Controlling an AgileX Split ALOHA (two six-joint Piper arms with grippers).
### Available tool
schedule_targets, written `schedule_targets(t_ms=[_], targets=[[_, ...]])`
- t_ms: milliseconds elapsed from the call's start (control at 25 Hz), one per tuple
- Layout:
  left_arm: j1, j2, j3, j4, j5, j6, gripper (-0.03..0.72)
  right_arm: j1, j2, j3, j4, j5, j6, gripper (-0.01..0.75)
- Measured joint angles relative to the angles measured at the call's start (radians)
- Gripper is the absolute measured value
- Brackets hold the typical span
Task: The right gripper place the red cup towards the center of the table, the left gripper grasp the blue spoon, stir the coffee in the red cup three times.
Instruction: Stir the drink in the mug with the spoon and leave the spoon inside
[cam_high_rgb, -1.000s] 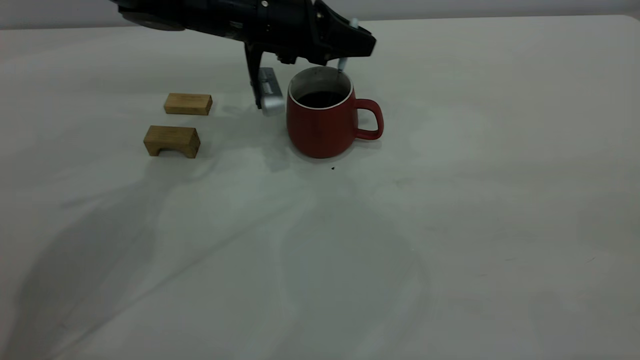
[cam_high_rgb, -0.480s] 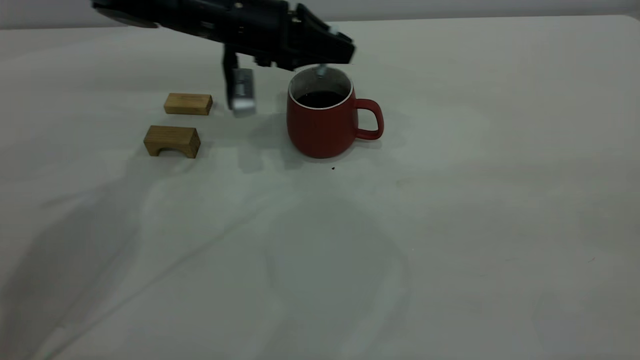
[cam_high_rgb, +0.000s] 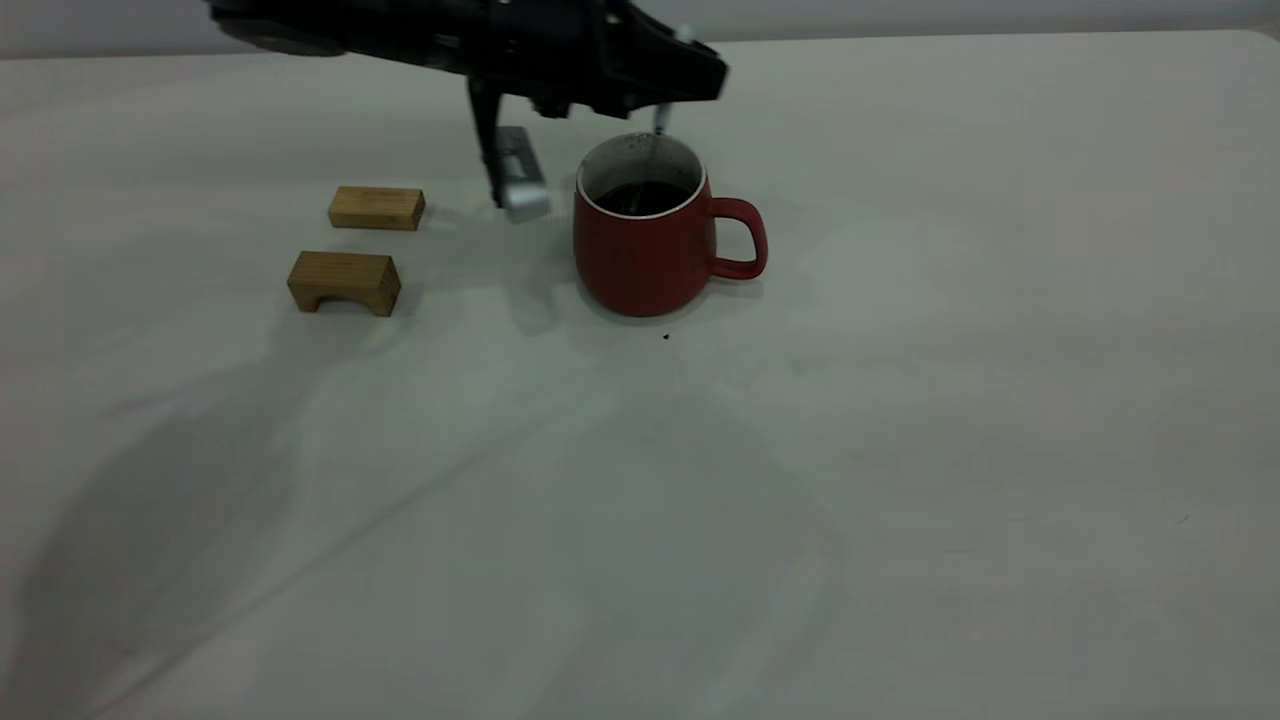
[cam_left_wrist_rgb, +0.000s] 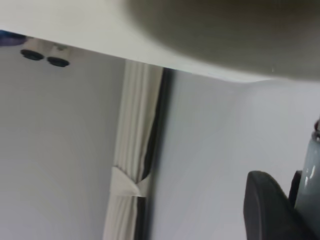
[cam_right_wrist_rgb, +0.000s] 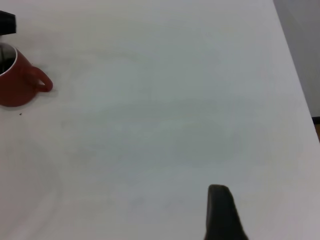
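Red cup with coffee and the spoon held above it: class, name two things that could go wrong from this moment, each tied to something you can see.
1. The left gripper holds the blue spoon over the far rim of the red cup; a sideways stir could knock the rim and tip the cup.
2. The coffee could splash onto the table if stirred fast.

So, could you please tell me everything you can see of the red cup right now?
The red cup is a rounded, matte dark-red mug, wider at the base, with a white inside and rim. It stands upright on the table, its loop handle toward the right arm's side. Dark coffee fills it partway. The blue spoon, held by the left hand above, dips into its far side.
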Motion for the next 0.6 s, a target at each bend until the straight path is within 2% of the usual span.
schedule_targets(t_ms=[240,440,600], targets=[[-0.012,0.000,0.000,0.055,0.067,-0.004,0.138,0.000,0.000,0.000,0.000,0.000,0.000,0.510],[0.018,-0.001,0.000,0.162,0.113,-0.009,0.138,0.000,0.000,0.000,0.000,0.000,0.000,0.510],[0.044,-0.001,0.000,0.180,0.113,-0.009,0.138,0.000,0.000,0.000,0.000,0.000,0.000,0.510]])
